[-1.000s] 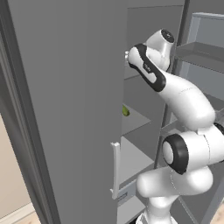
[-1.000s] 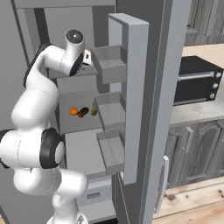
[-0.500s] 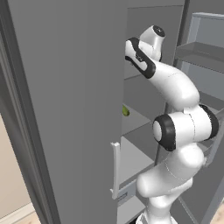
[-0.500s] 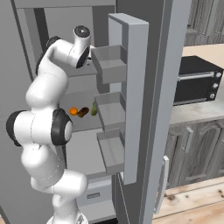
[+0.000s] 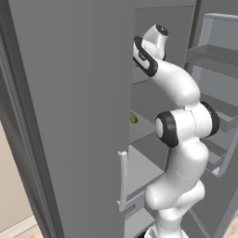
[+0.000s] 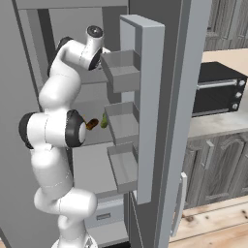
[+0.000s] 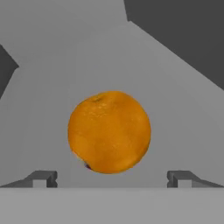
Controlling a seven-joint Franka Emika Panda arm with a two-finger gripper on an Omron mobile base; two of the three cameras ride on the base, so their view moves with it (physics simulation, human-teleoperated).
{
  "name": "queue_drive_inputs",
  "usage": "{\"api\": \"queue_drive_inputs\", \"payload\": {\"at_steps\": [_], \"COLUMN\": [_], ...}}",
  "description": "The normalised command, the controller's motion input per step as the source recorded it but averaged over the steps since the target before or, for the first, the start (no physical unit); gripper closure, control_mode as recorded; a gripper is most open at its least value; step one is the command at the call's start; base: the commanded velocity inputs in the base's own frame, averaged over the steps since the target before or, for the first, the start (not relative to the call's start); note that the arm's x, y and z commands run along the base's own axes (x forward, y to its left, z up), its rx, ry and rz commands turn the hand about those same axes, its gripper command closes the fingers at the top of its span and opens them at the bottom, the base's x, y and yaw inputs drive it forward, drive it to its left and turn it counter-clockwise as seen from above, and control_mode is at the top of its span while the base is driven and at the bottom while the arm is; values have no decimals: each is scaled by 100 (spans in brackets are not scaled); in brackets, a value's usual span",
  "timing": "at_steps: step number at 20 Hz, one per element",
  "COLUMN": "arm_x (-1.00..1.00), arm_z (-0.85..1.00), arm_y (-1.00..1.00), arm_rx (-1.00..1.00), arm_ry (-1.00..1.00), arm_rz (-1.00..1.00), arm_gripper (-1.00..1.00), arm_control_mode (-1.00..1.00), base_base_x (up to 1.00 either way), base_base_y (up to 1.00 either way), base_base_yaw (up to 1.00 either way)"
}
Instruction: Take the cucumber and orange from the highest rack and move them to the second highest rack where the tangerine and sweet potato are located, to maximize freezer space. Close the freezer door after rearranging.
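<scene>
Ahead of hand (image 7: 112,178): the orange (image 7: 109,131) sits centred between the wide-apart fingertips (image 7: 43,178), bare grey rack (image 7: 183,109) on both its sides.
Right flank: freezer door (image 6: 145,111) stands open, its lipped trays (image 6: 121,72) jutting close beside the arm.
Left flank: closed grey door panel (image 5: 69,107) walls the opening.

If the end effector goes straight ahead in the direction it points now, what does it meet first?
Most likely the round bright orange fruit: it sits centred ahead of the open end effector, between its fingertips' lines, on the flat grey shelf. How far away is unclear.
</scene>
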Motion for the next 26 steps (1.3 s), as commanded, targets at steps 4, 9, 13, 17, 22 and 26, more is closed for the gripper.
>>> {"api": "queue_drive_inputs", "payload": {"at_steps": [4,9,13,17,22,26], "arm_x": [33,35,14,0,0,0], "arm_z": [-4,-5,-10,-32,-25,-23], "arm_y": [0,0,1,9,1,0], "arm_rx": [0,0,0,0,0,0], "arm_ry": [9,12,3,3,-5,-20], "arm_rz": [0,0,0,0,0,0], "arm_gripper": [-100,-100,-100,100,100,100], "arm_control_mode": [-100,-100,-100,-100,-100,-100], "base_base_x": [0,0,0,0,0,0], "base_base_y": [0,0,0,0,0,0], "base_base_yaw": [0,0,0,0,0,0]}}
